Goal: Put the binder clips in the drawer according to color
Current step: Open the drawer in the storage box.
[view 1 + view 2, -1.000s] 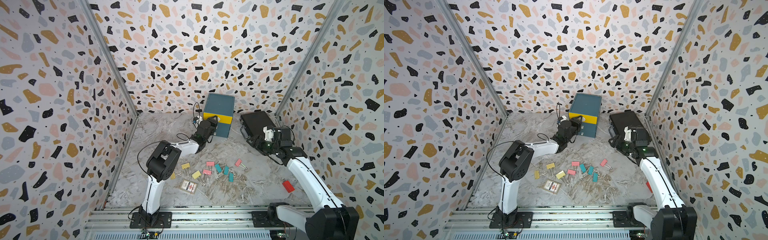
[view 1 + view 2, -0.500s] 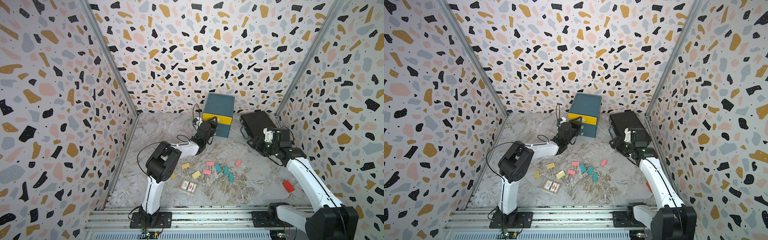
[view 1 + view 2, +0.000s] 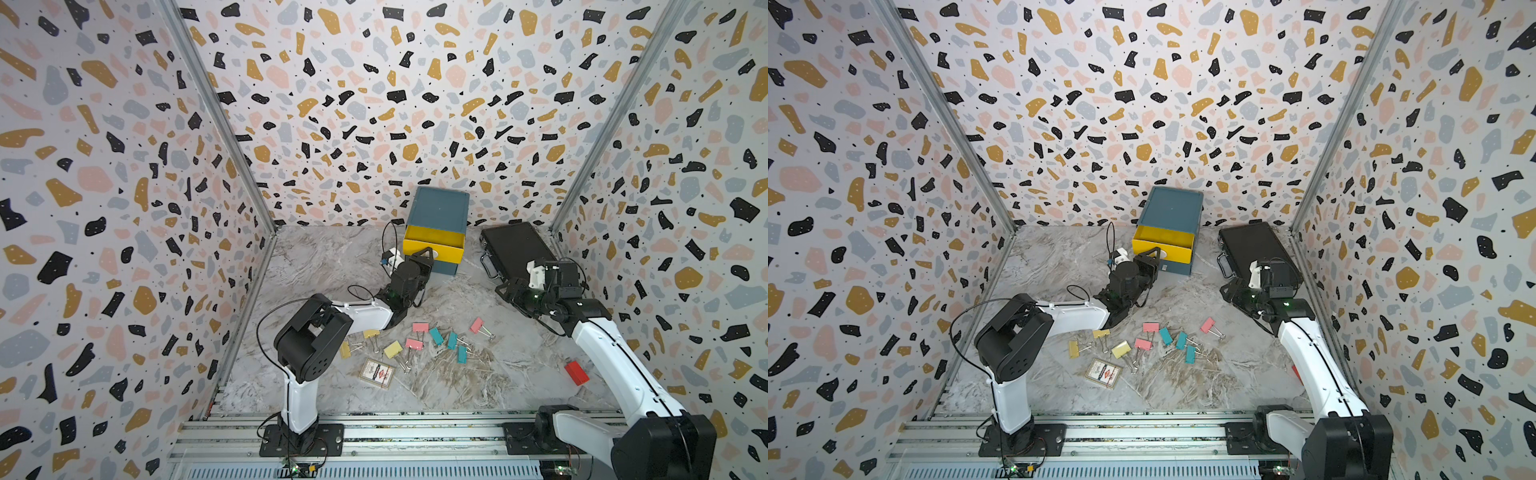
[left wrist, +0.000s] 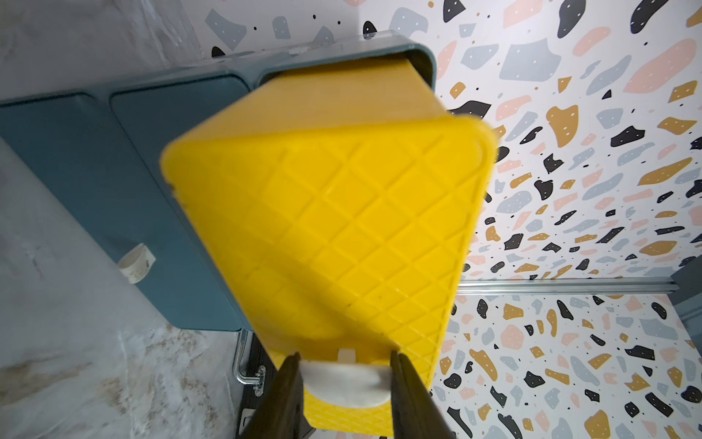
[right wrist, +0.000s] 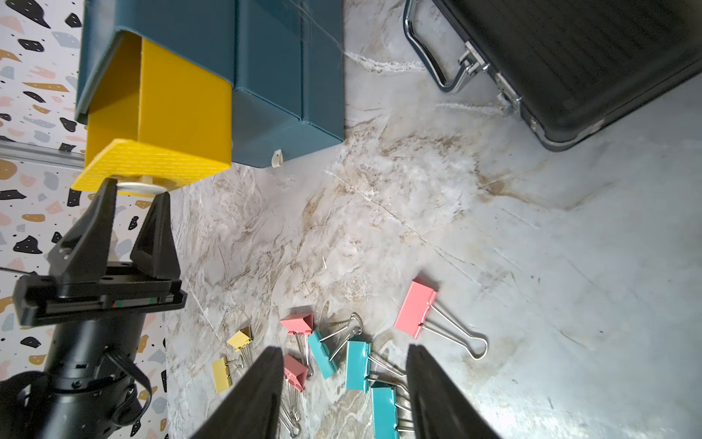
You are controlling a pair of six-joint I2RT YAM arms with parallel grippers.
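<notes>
Fig.: L gripper (image 4: pixel 345 357) clamped on white pull (image 4: pixel 343 385) of part-open yellow drawer (image 3: pixel 449 252), bench rear; R gripper (image 5: pixel 343 349) wide apart, empty, near binder clips (image 3: pixel 436 336) mid-bench.

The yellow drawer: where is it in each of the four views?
Top view: yellow drawer, centre, pulled out.
Top view: yellow drawer, centre too.
Left wrist: fills the middle; left pincer grips its white pull.
Right wrist: at the left pincer's tips.
Shared landmark: teal chest.

Open floor (image 3: pixel 469 291) separates the drawer (image 3: pixel 438 208) from the briefcase (image 3: pixel 513 249).
</notes>
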